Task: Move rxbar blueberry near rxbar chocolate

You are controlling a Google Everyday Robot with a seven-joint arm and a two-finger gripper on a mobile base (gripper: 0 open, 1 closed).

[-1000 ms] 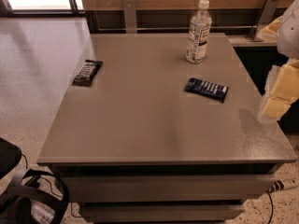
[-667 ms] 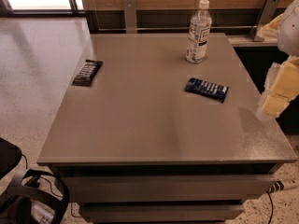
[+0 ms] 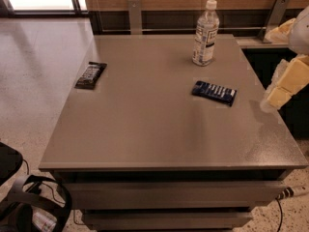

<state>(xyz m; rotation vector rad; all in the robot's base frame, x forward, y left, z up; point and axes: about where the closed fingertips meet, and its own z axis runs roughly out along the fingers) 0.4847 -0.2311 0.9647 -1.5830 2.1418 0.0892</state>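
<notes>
Worktop: a grey slab filling the middle of the view, with grey drawer fronts stacked under its near edge.
Rxbar blueberry: there it is, dark blue wrapper with white lettering, lying flat on the right half of the worktop. Its long side runs left to right and is turned a little off square. Nothing is touching it.
Rxbar chocolate: black wrapper, lying flat close to the worktop's left edge, long side running roughly front to back with a slight slant.
Gap between the bars: wide. The two lie well apart, with a broad stretch of bare grey worktop between them.
Water bottle: clear plastic with a white cap and a label, standing upright toward the far right of the worktop. It is beyond the rxbar blueberry and not touching it.
Gripper: cream-coloured, in at the right edge of the view, its low tip overlapping the worktop's right border. It sits to the right of the rxbar blueberry and clearly apart from it. Open or closed? Wide open.
Arm: a pale rounded body above the gripper, cut off by the right edge of the view.
Back wall: wood panelling above a dark band, with two upright metal brackets behind the worktop.
Floor: pale and speckled, with bright glare at the top left.
Near left corner: a black bag with looping straps on the floor.
Near right corner: a cable with a pale end, lying beside the drawers.
</notes>
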